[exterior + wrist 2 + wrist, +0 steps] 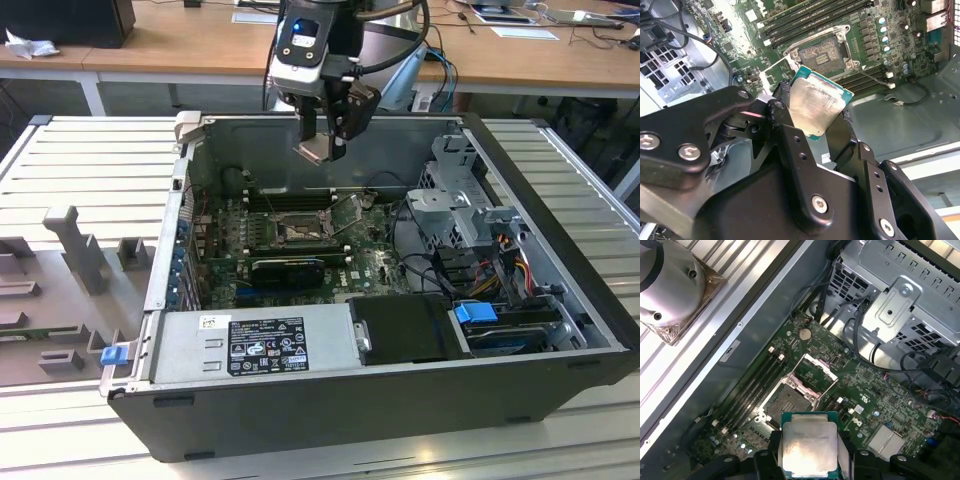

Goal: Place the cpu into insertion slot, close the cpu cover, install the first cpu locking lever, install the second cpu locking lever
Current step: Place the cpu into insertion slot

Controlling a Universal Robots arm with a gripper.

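Above the open computer case (560,300), the gripper (325,146) holds the cpu (312,151) clamped by its edges, well clear of the insertion slot (297,232), whose cpu cover (347,210) stands raised. By my judgement the first step, placement, is in hand. Seating the cpu calls for squaring it with the insertion slot.

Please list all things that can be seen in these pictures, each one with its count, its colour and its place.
computer case: one, black, lying open on the slatted table.
motherboard: one, green, on the case floor.
the insertion slot: one, dark frame with brownish contacts, on the motherboard, empty.
the cpu cover: one, silvery, raised open beside the slot.
power supply: one, grey, along the case wall nearest the exterior camera.
drive cage: one, silvery, at the exterior view's right.
the cpu: one, silver top, held in the air over the case.
gripper: one, black, shut on the cpu.
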